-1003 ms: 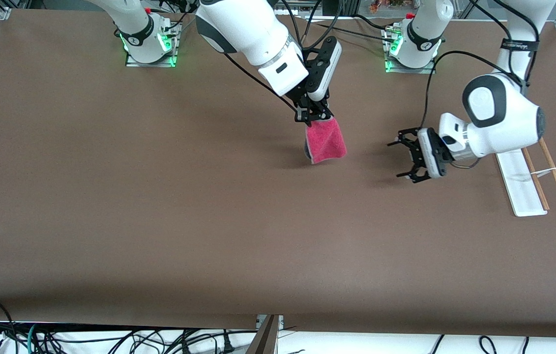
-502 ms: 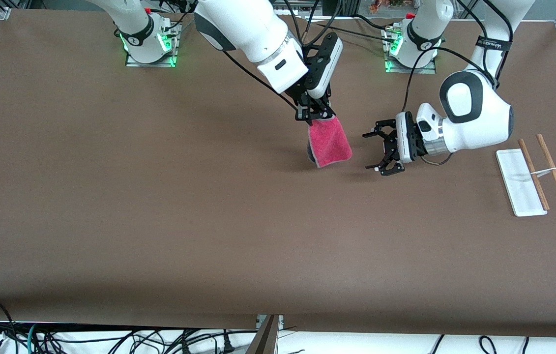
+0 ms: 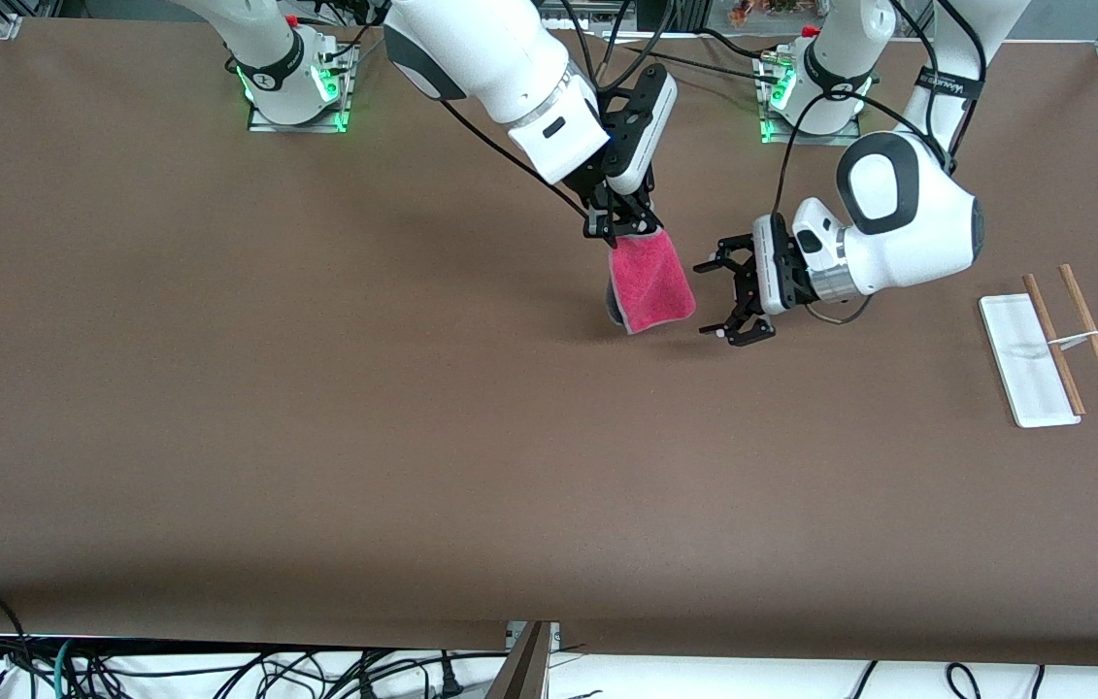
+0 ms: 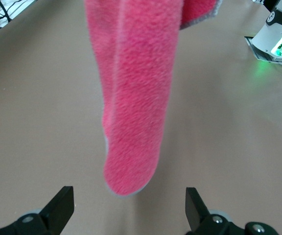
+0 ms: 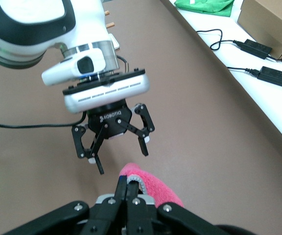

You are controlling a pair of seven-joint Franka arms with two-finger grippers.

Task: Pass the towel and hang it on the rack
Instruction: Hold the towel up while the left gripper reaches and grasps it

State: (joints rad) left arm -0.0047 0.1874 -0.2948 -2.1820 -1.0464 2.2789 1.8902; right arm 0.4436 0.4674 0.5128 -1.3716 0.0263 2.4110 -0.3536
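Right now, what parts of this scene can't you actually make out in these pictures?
- The towel's upper part: cut off by the frame edge in the left wrist view.
- Its pinched corner: buried in the right tool's shut fingers.
- The rack's rods: whether raised or lying flat, the high front view cannot tell.

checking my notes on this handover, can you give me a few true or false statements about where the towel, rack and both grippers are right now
1. The right gripper is shut on the towel. True.
2. The towel lies flat on the table. False: it hangs from the right gripper above the table.
3. The left gripper is open beside the hanging towel. True.
4. The left gripper already grips the towel. False: its fingers are spread and not touching the cloth.
5. The towel is draped over the rack. False: the rack stands bare toward the left arm's end of the table.
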